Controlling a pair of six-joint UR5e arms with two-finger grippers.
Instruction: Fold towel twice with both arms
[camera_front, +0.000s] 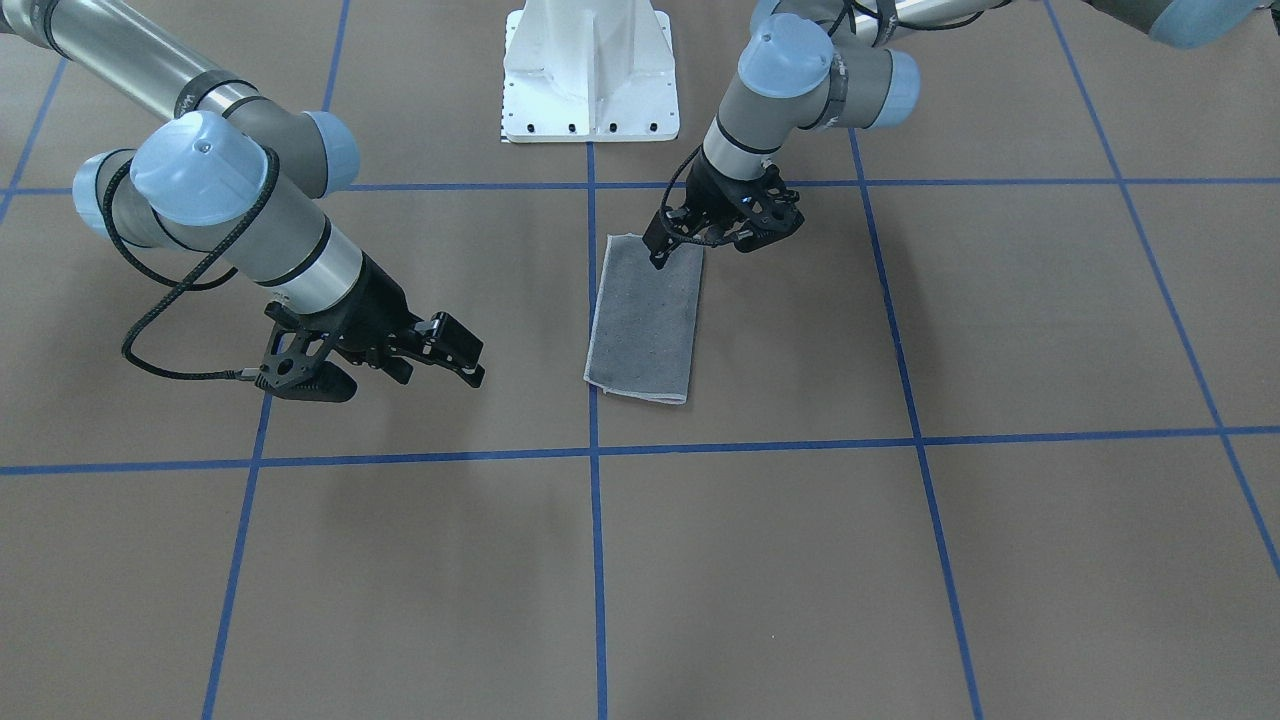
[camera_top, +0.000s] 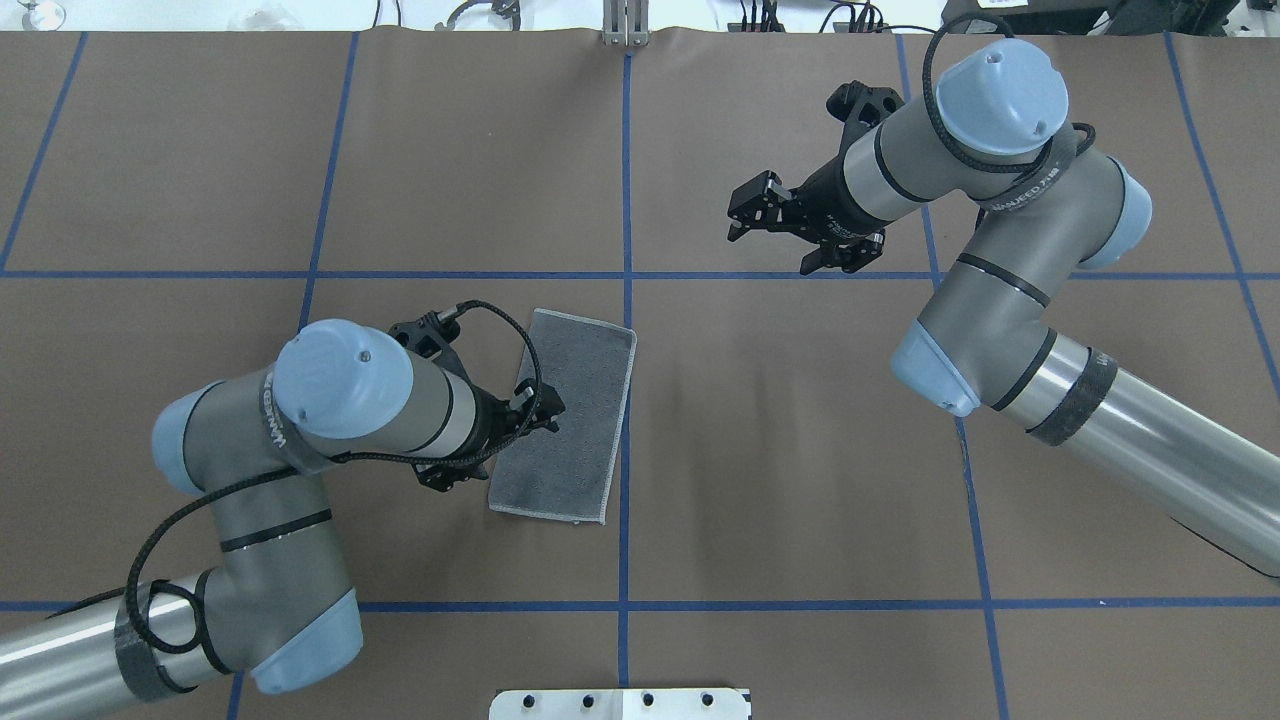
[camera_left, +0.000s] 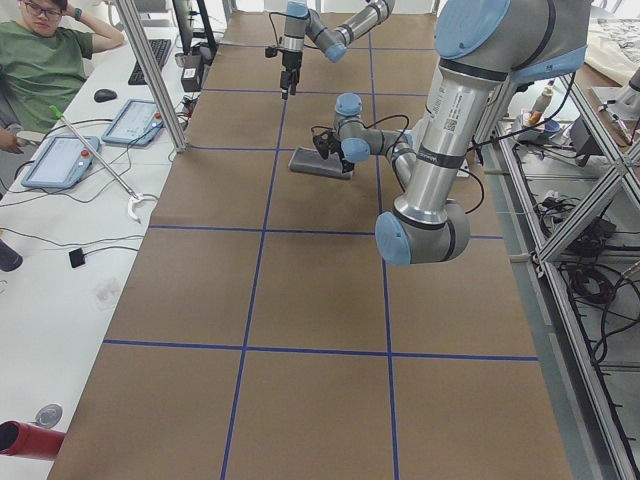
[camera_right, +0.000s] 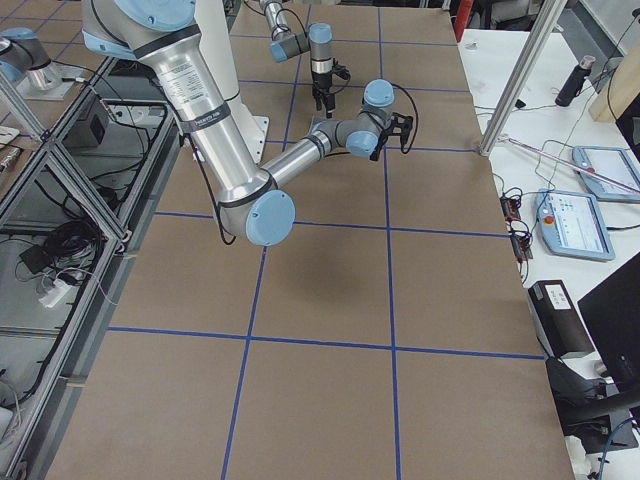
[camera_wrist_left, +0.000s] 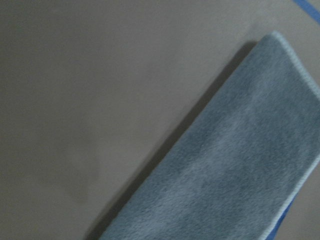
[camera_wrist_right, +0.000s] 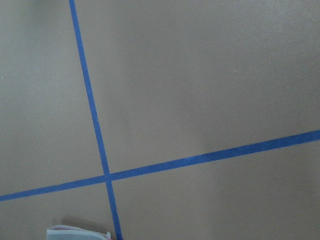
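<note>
The towel (camera_front: 645, 320) lies flat on the brown table, folded into a long strip with its dark grey face up and a light stitched border. It also shows in the overhead view (camera_top: 575, 420) and the left wrist view (camera_wrist_left: 240, 165). My left gripper (camera_top: 550, 408) hovers just above the strip's left long edge. Its fingers are wide open and hold nothing; the fingertips (camera_front: 657, 258) show in the front view. My right gripper (camera_top: 742, 213) is open and empty, well off to the right and farther from me than the towel. One towel corner (camera_wrist_right: 77, 233) shows in the right wrist view.
The white pedestal base (camera_front: 590, 85) stands at my edge of the table. Blue tape lines (camera_top: 626, 200) divide the brown surface into squares. An operator (camera_left: 40, 70) sits at a side desk with tablets (camera_left: 60, 160) beyond the table's far edge.
</note>
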